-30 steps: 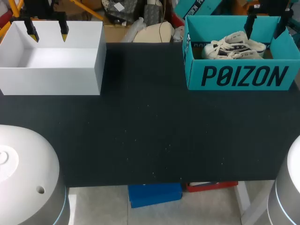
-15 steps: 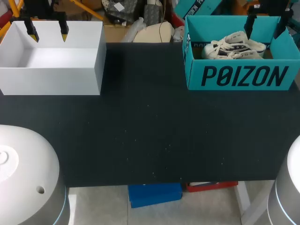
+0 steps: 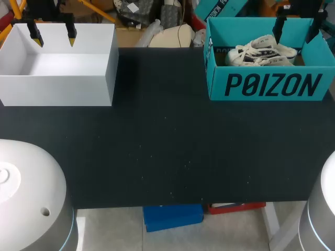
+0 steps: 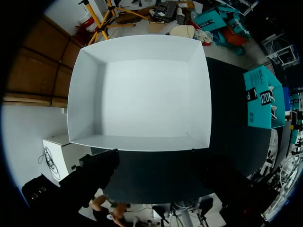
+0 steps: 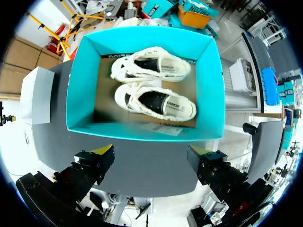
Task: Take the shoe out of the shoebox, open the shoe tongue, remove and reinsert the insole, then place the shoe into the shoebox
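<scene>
Right pincer (image 5: 150, 152) spread over shoebox (image 5: 79, 94), 2 shoes (image 5: 156, 100)

White open-topped box (image 3: 57, 90) on black table (image 3: 167, 146), far left corner, upright.

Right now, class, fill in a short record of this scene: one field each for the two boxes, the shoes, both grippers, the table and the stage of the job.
shoebox: teal, lid off, far right of the table
shoes: two white shoes, side by side inside the shoebox
white box: open-topped, far left of the table
left gripper: open, above the white box, holding nothing
right gripper: open, above the shoebox, holding nothing
table: black top
stage: no shoe taken out yet
</scene>
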Robot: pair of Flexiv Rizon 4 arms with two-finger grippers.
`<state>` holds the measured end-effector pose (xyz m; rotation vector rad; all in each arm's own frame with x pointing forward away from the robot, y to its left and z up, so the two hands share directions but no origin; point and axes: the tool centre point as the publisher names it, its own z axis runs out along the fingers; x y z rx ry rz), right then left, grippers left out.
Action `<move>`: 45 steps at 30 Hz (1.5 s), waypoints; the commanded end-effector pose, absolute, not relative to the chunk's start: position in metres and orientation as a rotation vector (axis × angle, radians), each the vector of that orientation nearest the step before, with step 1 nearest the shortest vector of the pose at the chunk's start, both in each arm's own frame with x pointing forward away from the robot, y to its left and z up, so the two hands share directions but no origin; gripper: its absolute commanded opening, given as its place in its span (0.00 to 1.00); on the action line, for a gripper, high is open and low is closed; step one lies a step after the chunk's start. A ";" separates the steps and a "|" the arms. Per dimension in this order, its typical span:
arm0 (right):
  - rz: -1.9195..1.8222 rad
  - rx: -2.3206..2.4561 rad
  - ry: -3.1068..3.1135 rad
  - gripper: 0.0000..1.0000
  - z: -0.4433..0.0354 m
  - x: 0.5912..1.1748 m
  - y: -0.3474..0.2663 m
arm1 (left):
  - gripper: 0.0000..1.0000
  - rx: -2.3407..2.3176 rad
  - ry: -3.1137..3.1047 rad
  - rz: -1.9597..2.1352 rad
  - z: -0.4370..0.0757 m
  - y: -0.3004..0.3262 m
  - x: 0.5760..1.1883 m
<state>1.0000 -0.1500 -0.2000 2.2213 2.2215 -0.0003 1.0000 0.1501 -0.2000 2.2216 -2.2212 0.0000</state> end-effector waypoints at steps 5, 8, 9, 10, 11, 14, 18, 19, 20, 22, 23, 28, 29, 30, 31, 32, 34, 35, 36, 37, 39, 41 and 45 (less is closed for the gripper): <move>0.000 2.221 2.221 1.00 -0.200 1.000 -0.150 | 1.00 2.222 -2.221 0.000 -0.200 0.150 1.000; 0.000 2.221 2.221 1.00 -0.200 1.000 -0.150 | 1.00 2.222 -2.221 0.000 -0.200 0.150 1.000; 0.000 2.221 2.221 1.00 -0.200 1.000 -0.150 | 1.00 2.222 -2.221 0.000 -0.200 0.150 1.000; 0.000 2.221 2.221 1.00 -0.200 1.000 -0.150 | 1.00 2.222 -2.221 0.000 -0.200 0.150 1.000; 0.000 2.221 2.221 1.00 -0.200 1.000 -0.150 | 1.00 2.222 -2.221 0.000 -0.200 0.150 1.000; 0.000 2.221 2.221 1.00 -0.200 1.000 -0.150 | 1.00 2.222 -2.221 0.000 -0.200 0.150 1.000; 0.000 2.221 2.221 1.00 -0.200 1.000 -0.150 | 1.00 2.222 -2.221 0.000 -0.200 0.150 1.000; 0.000 2.221 2.221 1.00 -0.200 1.000 -0.150 | 1.00 2.222 -2.221 0.000 -0.200 0.150 1.000; 0.000 2.221 2.221 1.00 -0.200 1.000 -0.150 | 1.00 2.222 -2.221 0.000 -0.200 0.150 1.000; 0.000 2.221 2.221 1.00 -0.200 1.000 -0.150 | 1.00 2.222 -2.221 0.000 -0.200 0.150 1.000; 0.000 2.221 2.221 1.00 -0.200 1.000 -0.150 | 1.00 2.222 -2.221 0.000 -0.200 0.150 1.000; 0.000 2.221 2.221 1.00 -0.200 1.000 -0.150 | 1.00 2.222 -2.221 0.000 -0.200 0.150 1.000; 0.000 2.221 2.221 1.00 -0.200 1.000 -0.150 | 1.00 2.222 -2.221 0.000 -0.200 0.150 1.000; 0.000 2.221 2.221 1.00 -0.200 1.000 -0.150 | 1.00 2.222 -2.221 0.000 -0.200 0.150 1.000; 0.000 2.221 2.221 1.00 -0.200 1.000 -0.150 | 1.00 2.222 -2.221 0.000 -0.200 0.150 1.000; 0.000 2.221 2.221 1.00 -0.200 1.000 -0.150 | 1.00 2.222 -2.221 0.000 -0.200 0.150 1.000; 0.084 2.142 2.314 1.00 -0.197 1.003 -0.150 | 1.00 2.222 -2.221 0.000 -0.200 0.150 1.000; 0.141 1.983 2.409 1.00 -0.192 1.006 -0.150 | 1.00 2.222 -2.221 0.000 -0.200 0.150 1.000; 0.183 1.779 2.537 1.00 -0.187 1.008 -0.147 | 1.00 2.222 -2.221 0.000 -0.200 0.150 1.000; 0.239 1.560 2.686 1.00 -0.182 1.008 -0.145 | 1.00 2.222 -2.221 0.000 -0.200 0.150 1.000; 0.297 1.057 2.909 1.00 -0.171 1.001 -0.144 | 1.00 2.222 -2.221 0.000 -0.200 0.150 1.000; 0.277 0.546 3.113 1.00 -0.162 0.982 -0.146 | 1.00 2.222 -2.221 0.000 -0.200 0.150 1.000; 0.180 0.340 3.155 1.00 -0.161 0.973 -0.148 | 1.00 2.222 -2.221 0.000 -0.200 0.150 1.000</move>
